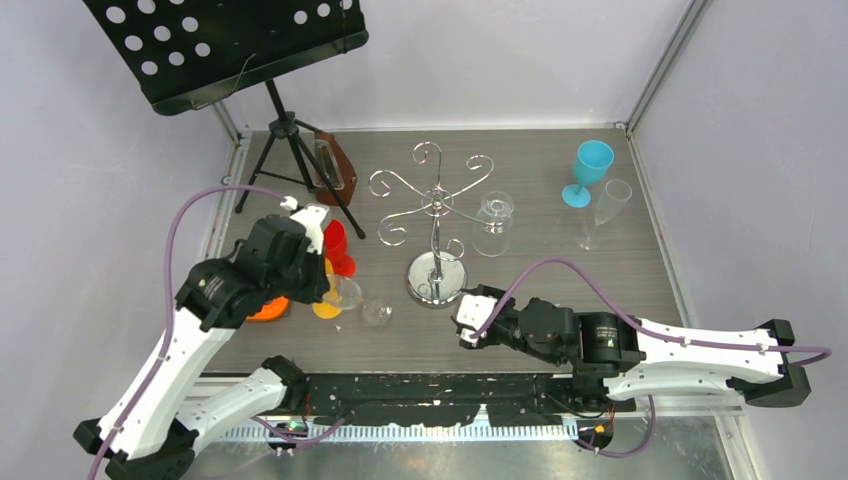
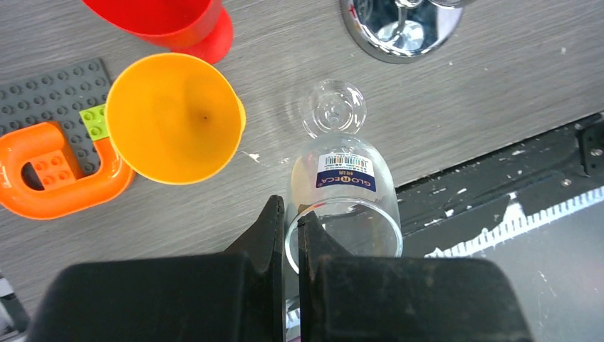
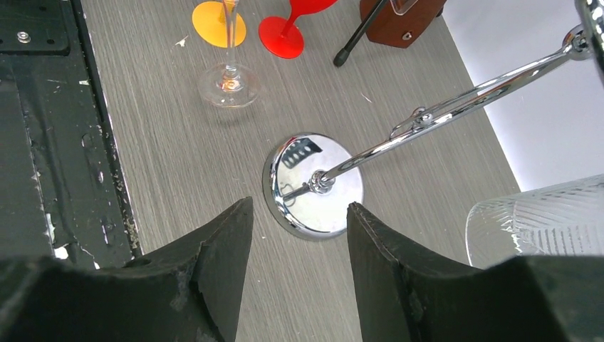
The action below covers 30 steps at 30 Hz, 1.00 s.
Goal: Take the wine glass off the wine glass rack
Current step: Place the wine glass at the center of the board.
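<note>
The chrome wine glass rack stands mid-table on its round mirror base. A ribbed clear glass hangs from its right arm. A second clear wine glass with a blue label is held tilted above the table, left of the base. My left gripper is shut on this glass's rim, one finger inside and one outside. My right gripper is open and holds nothing, raised just in front of the rack's base.
A black music stand on a tripod and a brown holder are at the back left. A red cup, yellow cup and orange brick crowd my left gripper. A blue goblet and clear flute stand back right.
</note>
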Each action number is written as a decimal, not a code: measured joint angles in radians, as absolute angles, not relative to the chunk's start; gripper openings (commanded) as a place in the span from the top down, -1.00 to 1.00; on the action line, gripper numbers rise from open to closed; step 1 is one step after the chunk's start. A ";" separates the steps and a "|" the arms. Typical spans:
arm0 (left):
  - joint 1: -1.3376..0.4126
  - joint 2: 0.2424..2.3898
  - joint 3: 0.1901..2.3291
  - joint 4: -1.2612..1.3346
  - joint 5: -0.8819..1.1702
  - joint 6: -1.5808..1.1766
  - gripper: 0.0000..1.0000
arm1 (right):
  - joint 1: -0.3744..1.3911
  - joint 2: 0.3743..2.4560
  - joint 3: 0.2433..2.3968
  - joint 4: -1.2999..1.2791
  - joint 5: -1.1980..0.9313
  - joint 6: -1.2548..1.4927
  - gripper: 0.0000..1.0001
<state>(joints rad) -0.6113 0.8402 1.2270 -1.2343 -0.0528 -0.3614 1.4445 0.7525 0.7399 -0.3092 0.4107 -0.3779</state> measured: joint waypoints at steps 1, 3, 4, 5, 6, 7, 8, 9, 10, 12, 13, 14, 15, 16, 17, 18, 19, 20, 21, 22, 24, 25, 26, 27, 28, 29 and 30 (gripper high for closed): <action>-0.611 0.858 1.232 -1.231 -0.063 -0.354 1.00 | 1.444 0.752 0.738 -0.309 0.410 -0.373 -0.15; -0.611 0.894 1.243 -1.228 -0.079 -0.338 1.00 | 1.444 0.750 0.736 -0.308 0.411 -0.363 -0.15; -0.611 0.913 1.248 -1.224 -0.087 -0.331 1.00 | 1.444 0.746 0.734 -0.308 0.410 -0.359 -0.15; -0.611 0.934 1.255 -1.223 -0.094 -0.324 1.00 | 1.444 0.742 0.733 -0.309 0.411 -0.354 -0.15; -0.611 0.954 1.261 -1.221 -0.103 -0.315 1.00 | 1.444 0.736 0.730 -0.309 0.410 -0.348 -0.16; -0.611 0.973 1.268 -1.219 -0.113 -0.306 1.00 | 1.444 0.731 0.727 -0.311 0.410 -0.343 -0.16; -0.611 0.992 1.278 -1.219 -0.125 -0.300 1.00 | 1.444 0.724 0.724 -0.311 0.410 -0.337 -0.16; -0.611 1.010 1.289 -1.219 -0.137 -0.291 1.00 | 1.444 0.718 0.722 -0.313 0.410 -0.334 -0.16; -0.611 1.025 1.299 -1.218 -0.147 -0.284 1.00 | 1.444 0.710 0.718 -0.315 0.410 -0.329 -0.16; -0.611 1.061 1.325 -1.216 -0.170 -0.271 1.00 | 1.444 0.694 0.712 -0.316 0.410 -0.318 -0.17; -0.611 1.077 1.336 -1.213 -0.180 -0.263 1.00 | 1.444 0.685 0.708 -0.318 0.410 -0.312 -0.17; -0.611 1.091 1.343 -1.208 -0.187 -0.255 1.00 | 1.444 0.678 0.706 -0.320 0.410 -0.308 -0.17; -0.611 1.102 1.346 -1.204 -0.192 -0.252 1.00 | 1.444 0.672 0.704 -0.321 0.410 -0.303 -0.17; -0.609 1.115 1.350 -1.200 -0.196 -0.249 1.00 | 1.444 0.665 0.702 -0.323 0.410 -0.300 -0.17; -0.607 1.128 1.353 -1.199 -0.198 -0.245 1.00 | 1.444 0.660 0.700 -0.323 0.410 -0.297 -0.17; -0.606 1.141 1.354 -1.196 -0.199 -0.242 1.00 | 1.444 0.654 0.697 -0.323 0.410 -0.293 -0.17; -0.605 1.152 1.355 -1.193 -0.199 -0.238 1.00 | 1.444 0.648 0.694 -0.324 0.410 -0.289 -0.18; -0.603 1.163 1.355 -1.191 -0.199 -0.233 1.00 | 1.444 0.644 0.691 -0.325 0.410 -0.285 -0.18; -0.601 1.173 1.355 -1.187 -0.199 -0.230 1.00 | 1.444 0.640 0.690 -0.329 0.410 -0.282 -0.18; -0.599 1.180 1.355 -1.185 -0.199 -0.228 1.00 | 1.444 0.636 0.688 -0.330 0.410 -0.280 -0.18; -0.591 1.195 1.355 -1.179 -0.199 -0.224 1.00 | 1.444 0.632 0.686 -0.331 0.410 -0.277 -0.18; -0.588 1.201 1.356 -1.179 -0.199 -0.223 1.00 | 1.444 0.630 0.685 -0.331 0.410 -0.276 -0.18; -0.585 1.207 1.356 -1.178 -0.199 -0.221 1.00 | 1.444 0.628 0.684 -0.331 0.410 -0.274 -0.19; -0.581 1.214 1.358 -1.177 -0.199 -0.219 1.00 | 1.444 0.628 0.683 -0.331 0.410 -0.273 -0.19; -0.578 1.220 1.359 -1.177 -0.200 -0.217 1.00 | 1.444 0.627 0.683 -0.331 0.410 -0.272 -0.19; -0.574 1.227 1.359 -1.176 -0.200 -0.214 1.00 | 1.444 0.626 0.682 -0.331 0.410 -0.270 -0.19; -0.572 1.233 1.359 -1.174 -0.200 -0.210 1.00 | 1.444 0.626 0.680 -0.331 0.410 -0.270 -0.18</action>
<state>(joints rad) -0.5720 1.2327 1.3586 -1.1740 -0.1997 -0.2096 1.4445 0.6262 0.6804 -0.3305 0.4103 -0.2695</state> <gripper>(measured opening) 0.010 0.592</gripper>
